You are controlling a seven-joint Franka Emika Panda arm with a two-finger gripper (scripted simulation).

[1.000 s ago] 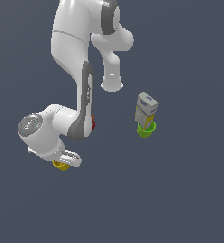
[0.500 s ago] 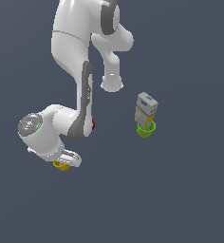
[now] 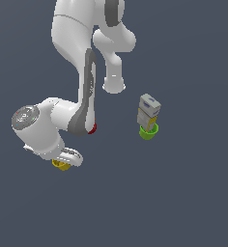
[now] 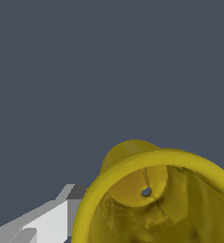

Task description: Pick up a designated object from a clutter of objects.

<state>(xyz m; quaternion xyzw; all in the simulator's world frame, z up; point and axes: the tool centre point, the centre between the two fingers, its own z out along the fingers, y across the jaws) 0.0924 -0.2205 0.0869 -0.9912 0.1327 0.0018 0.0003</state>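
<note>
Exterior view, going left to right. Arm is folding down low toward the view's left, wrist bulking over the work spot. End effector is sitting directly over the yellow cup; only a small yellow sliver is showing beneath the white body. Fingers are not separable here, so cannot tell whether they are apart, together, or clamped on the cup.

A small red spot is peeking out beside the arm's dark band, mostly hidden, shape not readable.

Further toward the view's right, well apart from the yellow cup, the grey-white box is standing tilted, yellow showing on its lower part. Green cup is sitting just under the box, touching or overlapping it; cannot tell which.

Table is showing as a plain dark grey-blue field; no edges or corners are visible, so positions cannot be given against them.

Wrist view. Yellow cup is filling the near part of the frame, open rim facing the camera, a small hole showing at its inner base. One grey-white finger is lying beside the rim; contact is not clear. The second finger is out of sight.
</note>
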